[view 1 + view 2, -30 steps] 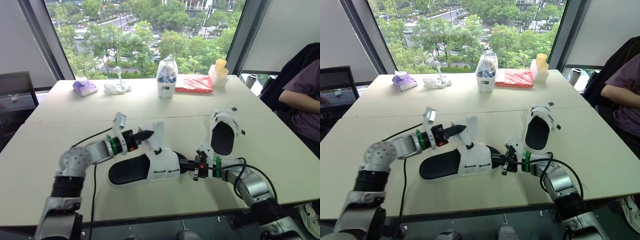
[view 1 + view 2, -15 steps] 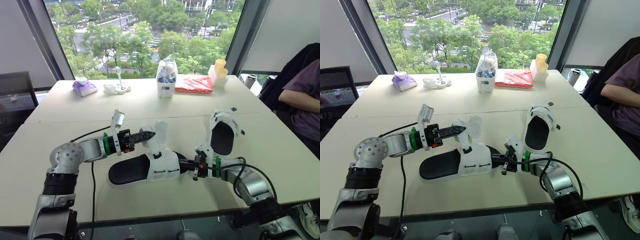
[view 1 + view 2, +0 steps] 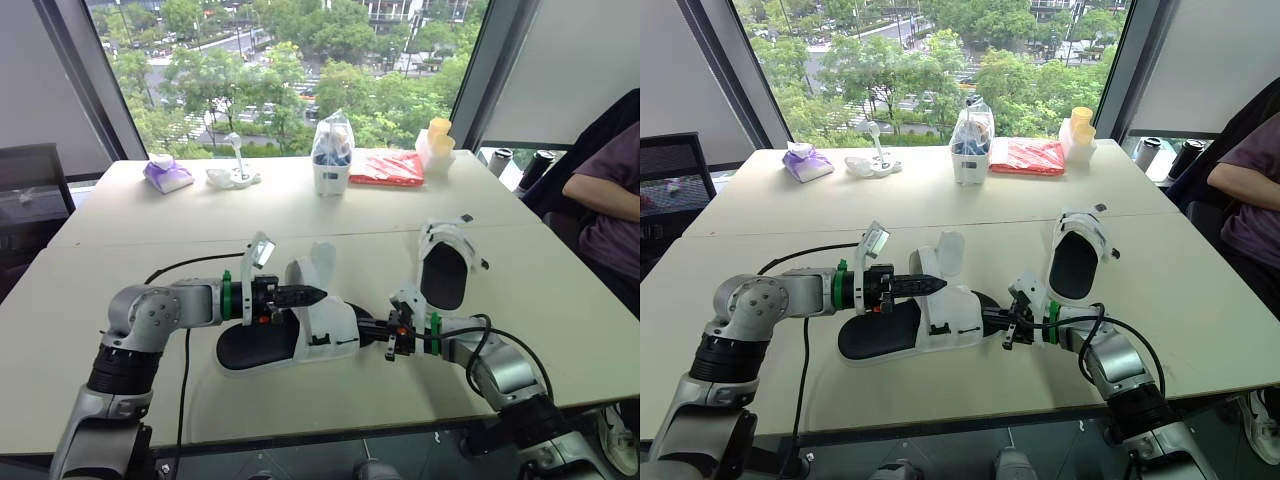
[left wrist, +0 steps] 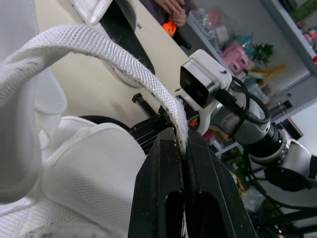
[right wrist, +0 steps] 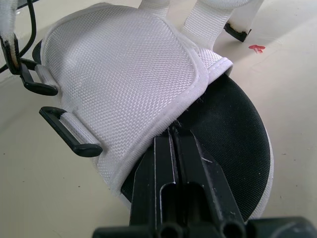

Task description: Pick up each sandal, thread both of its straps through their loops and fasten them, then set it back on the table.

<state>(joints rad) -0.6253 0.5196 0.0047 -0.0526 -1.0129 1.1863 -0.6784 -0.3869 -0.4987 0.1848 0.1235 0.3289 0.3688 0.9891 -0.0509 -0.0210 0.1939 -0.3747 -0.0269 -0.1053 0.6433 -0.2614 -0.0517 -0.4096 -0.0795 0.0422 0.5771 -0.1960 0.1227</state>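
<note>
Sandal [image 3: 250,347] lies on its sole on the tabletop, back from the front edge, between my two tools. I see my left tool [image 4: 181,136] clamped shut on its white strap [image 4: 124,54], held above the upper [image 5: 129,74]. My right tool [image 5: 174,130] is pinched closed on the upper's edge, with the second sandal [image 3: 446,275] just behind.

Office or lab room: pale tabletop [image 3: 300,215], full-height windows [image 3: 280,70] overlooking trees, seated person [image 3: 605,200] alongside.
</note>
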